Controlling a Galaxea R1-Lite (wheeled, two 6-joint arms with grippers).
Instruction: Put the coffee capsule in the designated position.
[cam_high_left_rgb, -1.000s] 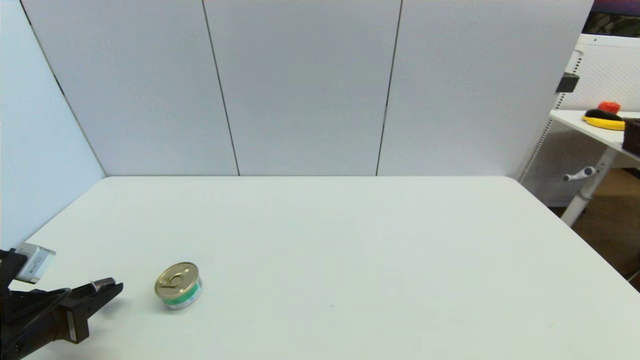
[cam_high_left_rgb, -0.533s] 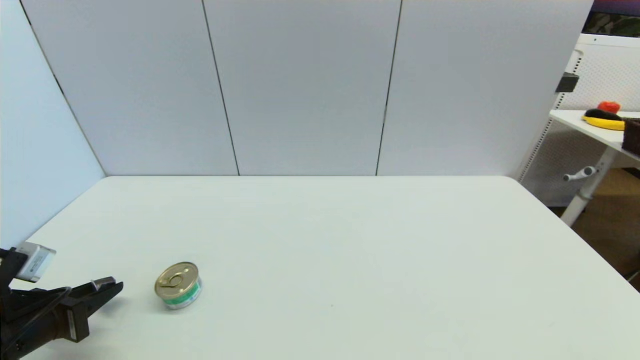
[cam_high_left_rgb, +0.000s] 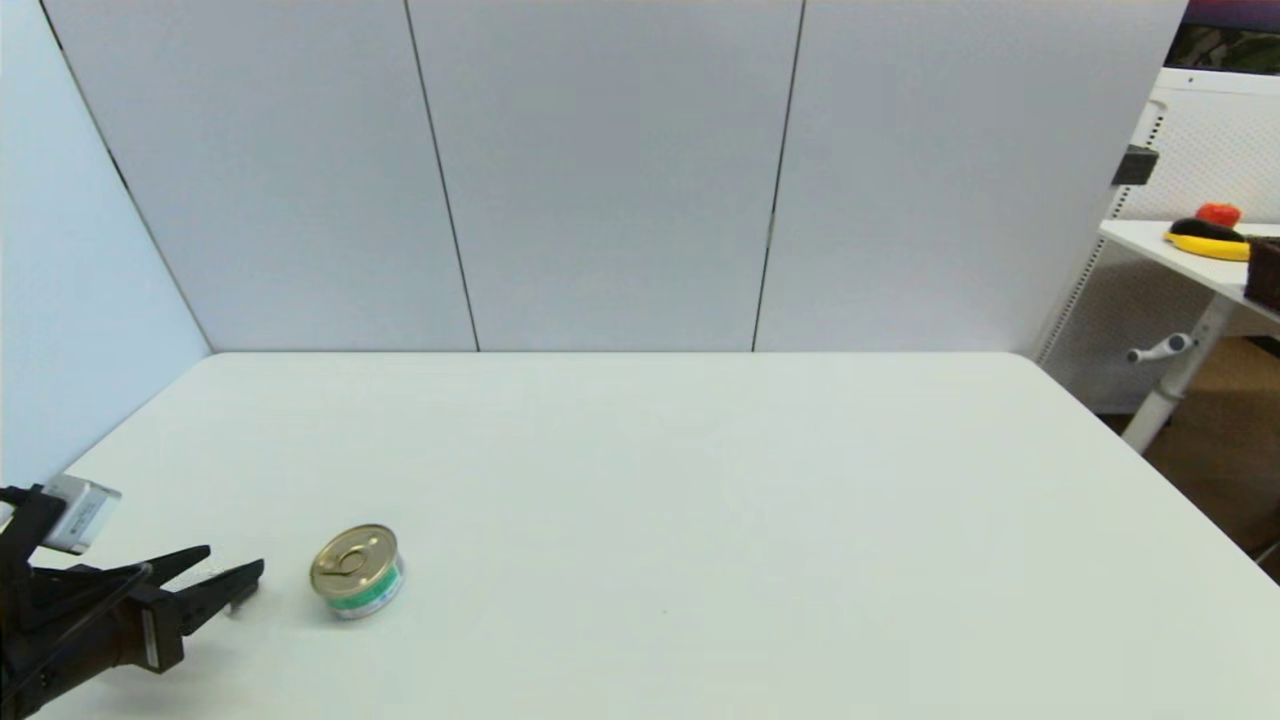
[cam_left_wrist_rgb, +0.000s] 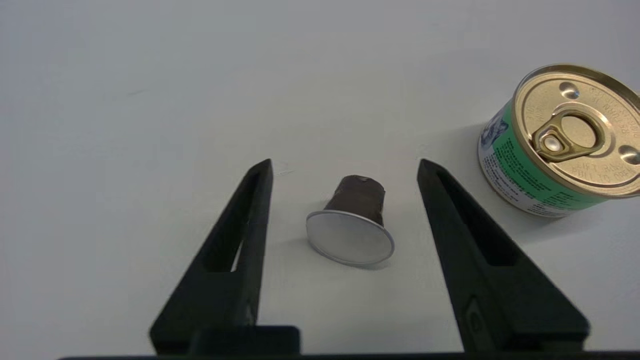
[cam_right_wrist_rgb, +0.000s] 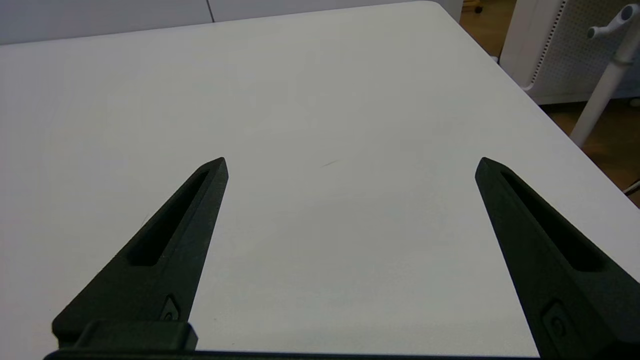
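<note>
The left gripper (cam_left_wrist_rgb: 345, 167) is spread open around the coffee capsule (cam_left_wrist_rgb: 352, 227), which lies untouched on the white table (cam_high_left_rgb: 700, 480) near its left edge, beside the tin can (cam_left_wrist_rgb: 560, 142); the right gripper (cam_right_wrist_rgb: 350, 165) is splayed over bare tabletop.

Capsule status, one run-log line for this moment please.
capsule: on its side on table, foil toward camera | left pincer: open, straddling it, no contact | tin: beside | right pincer: open, idle
</note>
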